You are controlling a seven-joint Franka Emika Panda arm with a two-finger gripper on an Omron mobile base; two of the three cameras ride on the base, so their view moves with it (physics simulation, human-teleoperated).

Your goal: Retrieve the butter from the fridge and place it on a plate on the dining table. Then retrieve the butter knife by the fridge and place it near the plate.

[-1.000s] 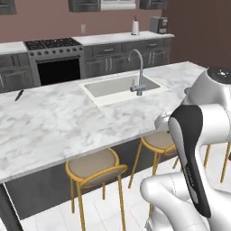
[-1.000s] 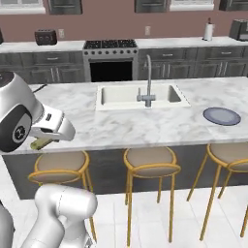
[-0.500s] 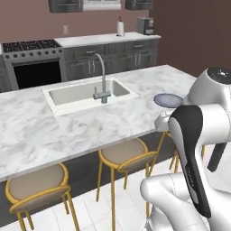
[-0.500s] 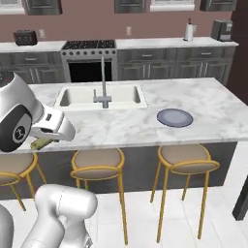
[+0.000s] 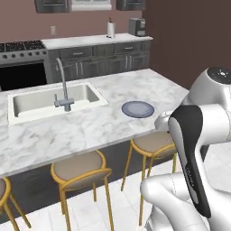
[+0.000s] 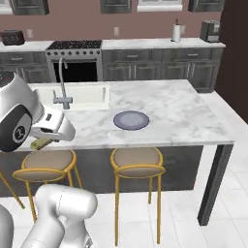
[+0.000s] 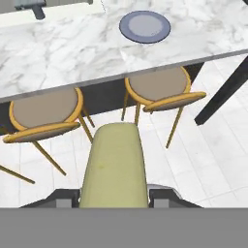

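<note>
My gripper is shut on the butter, a pale yellow stick that points ahead between the two dark fingertips. From the right base camera the butter pokes out under the white hand, in front of the dining table's near edge. The bluish-grey plate lies bare on the marble top, beyond the butter and slightly right. It is also in the base views: plate, plate. The fridge and the butter knife are out of view.
Round brown stools stand under the table's near edge, below the gripper. A sink with a faucet is set into the top left of the plate. A dark table leg stands at the right end. Wall counters and a stove lie behind.
The whole scene has slid left in both base views, so the base has driven right along the table. The plate now sits nearer the arm. The butter stays gripped.
</note>
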